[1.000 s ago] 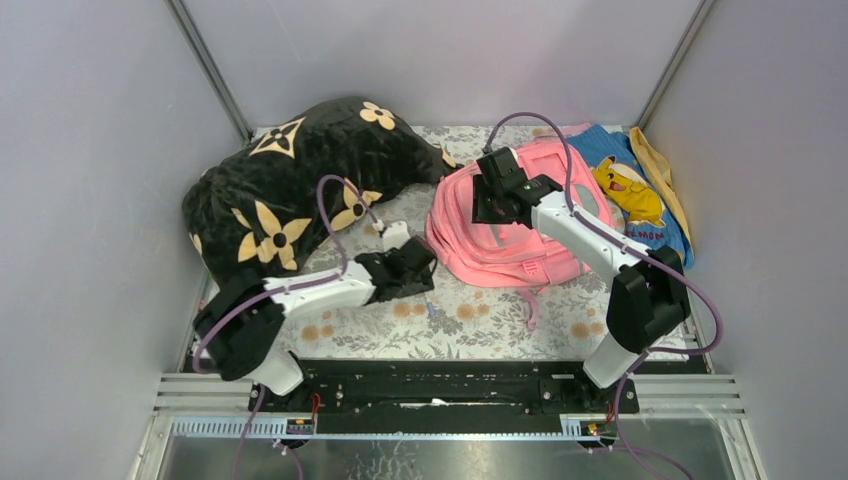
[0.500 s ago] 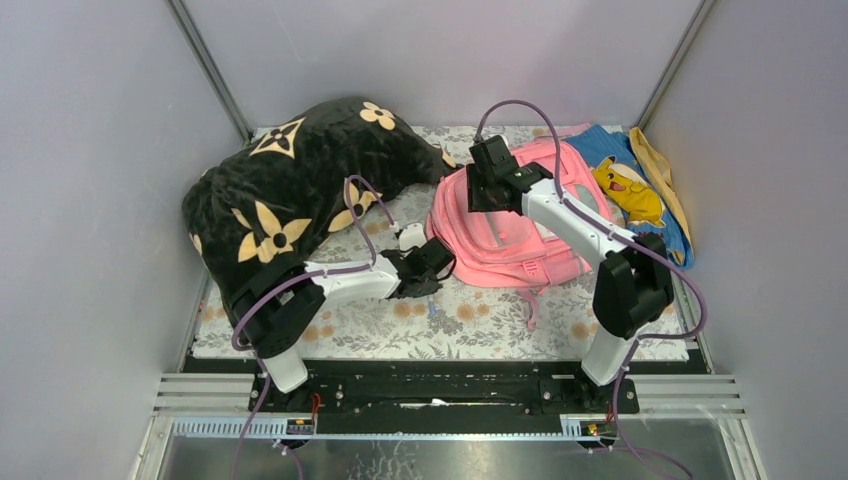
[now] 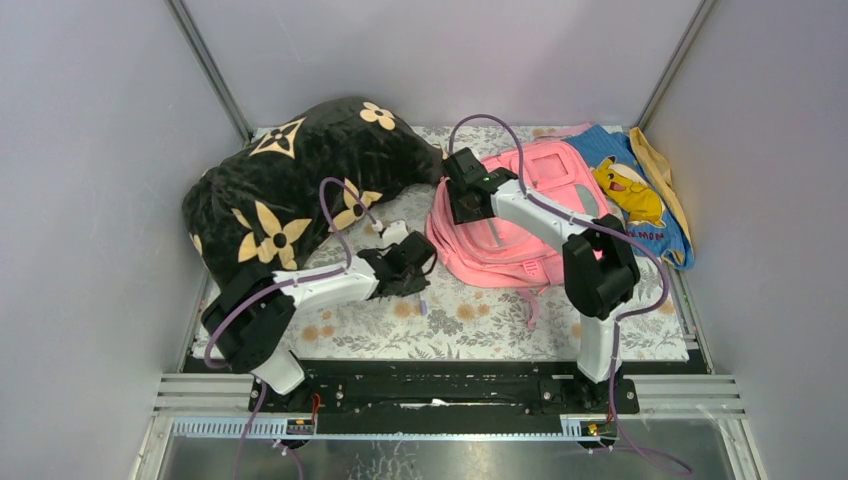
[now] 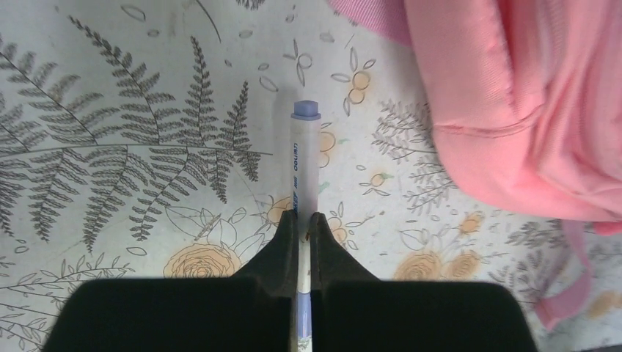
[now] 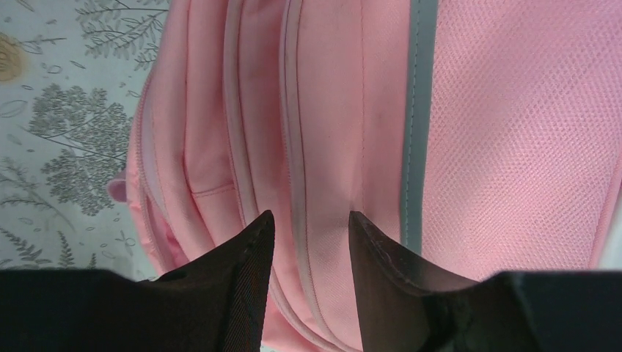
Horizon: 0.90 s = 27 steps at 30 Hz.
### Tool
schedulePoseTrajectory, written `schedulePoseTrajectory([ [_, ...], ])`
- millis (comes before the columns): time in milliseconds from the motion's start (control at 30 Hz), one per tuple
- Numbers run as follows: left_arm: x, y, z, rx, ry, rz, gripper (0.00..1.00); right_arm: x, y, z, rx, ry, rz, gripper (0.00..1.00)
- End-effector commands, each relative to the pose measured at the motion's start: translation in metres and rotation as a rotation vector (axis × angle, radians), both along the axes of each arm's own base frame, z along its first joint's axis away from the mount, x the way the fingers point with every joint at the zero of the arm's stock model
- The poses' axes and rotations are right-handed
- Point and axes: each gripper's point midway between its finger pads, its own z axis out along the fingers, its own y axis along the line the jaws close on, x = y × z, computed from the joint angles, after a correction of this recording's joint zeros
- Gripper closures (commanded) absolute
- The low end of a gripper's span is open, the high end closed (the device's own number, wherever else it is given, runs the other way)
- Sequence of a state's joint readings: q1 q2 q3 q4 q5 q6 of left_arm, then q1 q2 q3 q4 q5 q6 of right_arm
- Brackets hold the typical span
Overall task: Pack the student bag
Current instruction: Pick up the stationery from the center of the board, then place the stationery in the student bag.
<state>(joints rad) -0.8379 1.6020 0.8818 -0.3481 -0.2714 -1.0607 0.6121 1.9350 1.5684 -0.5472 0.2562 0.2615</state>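
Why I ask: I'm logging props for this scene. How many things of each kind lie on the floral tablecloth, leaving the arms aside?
Pink backpack: 1
Black pillow with tan flowers: 1
Blue cloth with a yellow cartoon figure: 1
Pen, held in the left gripper: 1
Total: 4
The tan strip beside the blue cloth is not counted; it may be part of it.

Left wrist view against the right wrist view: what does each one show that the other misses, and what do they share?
Only the left wrist view shows the pen, its blue-capped end pointing away, clamped between the shut fingers of the left gripper. Only the right wrist view shows the right gripper, open over zip seams, a grey trim and a mesh panel. Both show the pink student bag and the floral table cover.
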Motion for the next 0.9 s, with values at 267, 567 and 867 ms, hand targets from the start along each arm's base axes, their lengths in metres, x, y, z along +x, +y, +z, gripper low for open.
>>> schedulePoseTrajectory([
  [267, 0.037, -0.002, 0.079, -0.127, -0.132, -0.022, 1.0, 0.016, -0.011, 0.037, -0.062, -0.146, -0.051, 1.0],
  [567, 0.094, -0.046, 0.141, -0.269, -0.248, -0.17, 1.0, -0.006, -0.009, 0.091, 0.276, -0.151, -0.082, 1.0],
  [867, 0.135, -0.111, 0.16, -0.599, -0.273, -0.289, 1.0, -0.014, -0.017, 0.098, 0.403, -0.105, -0.096, 1.0],
])
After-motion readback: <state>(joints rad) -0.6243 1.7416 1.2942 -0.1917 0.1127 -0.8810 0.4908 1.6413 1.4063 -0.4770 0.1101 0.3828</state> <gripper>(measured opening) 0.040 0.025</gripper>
